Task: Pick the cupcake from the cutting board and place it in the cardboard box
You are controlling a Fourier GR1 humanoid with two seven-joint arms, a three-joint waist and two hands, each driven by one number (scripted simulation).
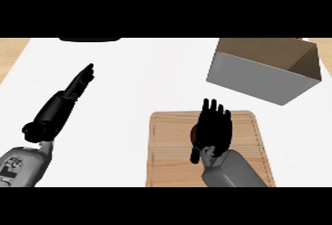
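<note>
White counter (136, 79) bears a wooden cutting board (172, 154) and cardboard box (259, 81).

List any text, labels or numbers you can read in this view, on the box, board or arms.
None can be read. The cardboard box shows plain grey and brown faces, the cutting board is bare wood, and the dark marks on the left forearm are too blurred to read.
</note>
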